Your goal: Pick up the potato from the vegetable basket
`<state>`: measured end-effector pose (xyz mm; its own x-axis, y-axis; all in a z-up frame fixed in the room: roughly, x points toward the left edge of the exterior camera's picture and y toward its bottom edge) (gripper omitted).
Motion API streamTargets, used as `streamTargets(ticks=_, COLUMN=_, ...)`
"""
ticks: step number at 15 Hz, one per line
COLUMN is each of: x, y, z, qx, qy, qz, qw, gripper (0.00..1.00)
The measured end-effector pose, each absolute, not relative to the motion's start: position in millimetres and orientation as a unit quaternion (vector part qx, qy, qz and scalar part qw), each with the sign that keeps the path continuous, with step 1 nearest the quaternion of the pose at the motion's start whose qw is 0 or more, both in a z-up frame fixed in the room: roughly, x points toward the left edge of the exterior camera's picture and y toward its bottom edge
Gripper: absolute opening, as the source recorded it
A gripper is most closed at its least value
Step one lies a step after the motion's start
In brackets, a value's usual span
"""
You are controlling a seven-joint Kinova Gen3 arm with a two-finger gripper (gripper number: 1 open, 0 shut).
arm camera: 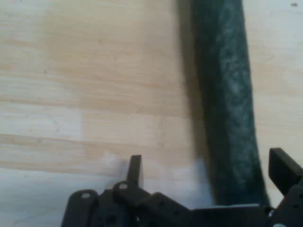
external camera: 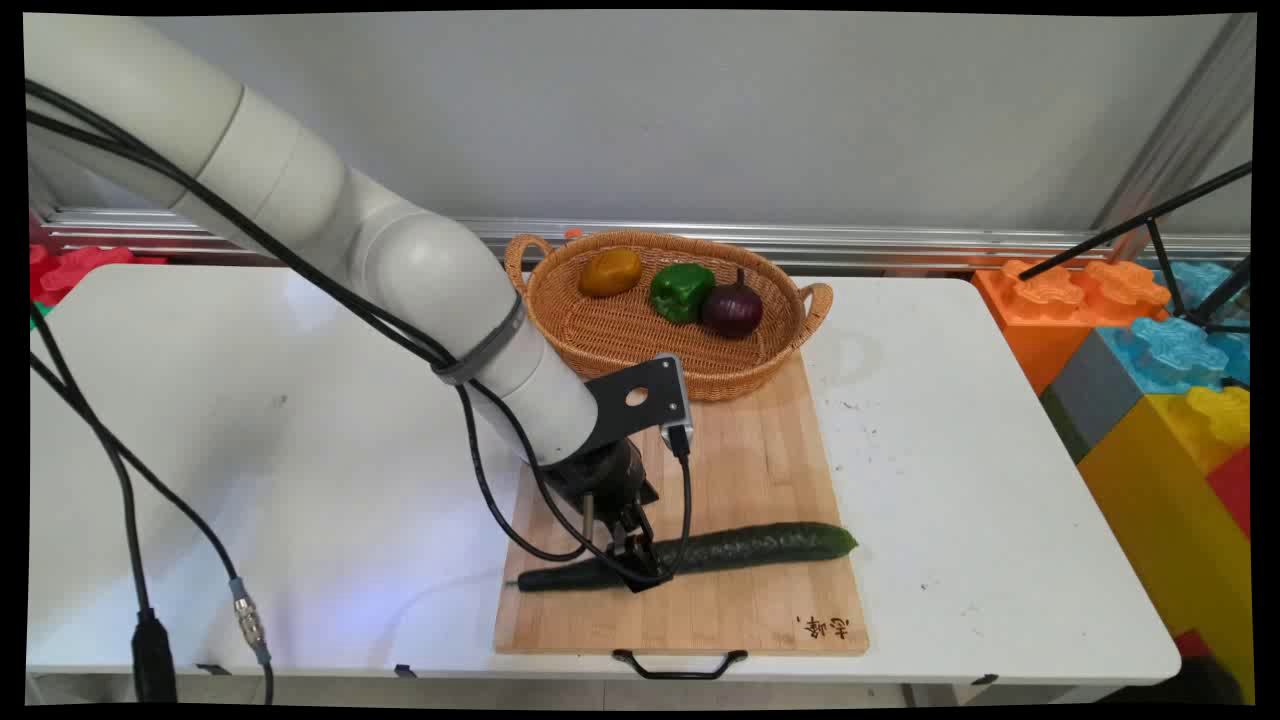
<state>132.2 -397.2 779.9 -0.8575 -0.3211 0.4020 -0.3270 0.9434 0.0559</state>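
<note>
A long dark green cucumber (external camera: 760,546) lies crosswise on the wooden cutting board (external camera: 750,450). My gripper (external camera: 640,568) is low over its left part, open, with one finger on each side. In the hand view the cucumber (arm camera: 227,104) runs up from between the fingers: the right finger (arm camera: 283,168) is close against it, while the left finger (arm camera: 135,169) stands well apart over bare board (arm camera: 94,94). The gripper (arm camera: 209,171) is not closed on the cucumber.
A wicker basket (external camera: 600,325) stands on the board's far end, holding a yellow-orange pepper (external camera: 610,271), a green pepper (external camera: 682,291) and a red onion (external camera: 732,309). Large coloured blocks (external camera: 1150,380) stand past the table's right edge. Black cables (external camera: 130,520) hang at left.
</note>
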Motion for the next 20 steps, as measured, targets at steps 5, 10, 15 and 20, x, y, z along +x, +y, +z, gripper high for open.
streamTargets(ticks=5, x=141, y=-399, z=795, qx=0.172, qy=-0.962, qz=0.008, qw=0.210, gripper=1.00)
streamTargets(ticks=10, x=159, y=-402, z=827, qx=0.183, qy=-0.956, qz=-0.014, qw=0.229, gripper=1.00)
streamTargets(ticks=15, x=186, y=-414, z=854, qx=0.172, qy=-0.955, qz=-0.011, qw=0.241, gripper=1.00)
streamTargets(ticks=20, x=214, y=-445, z=872, qx=0.162, qy=-0.958, qz=0.050, qw=0.232, gripper=1.00)
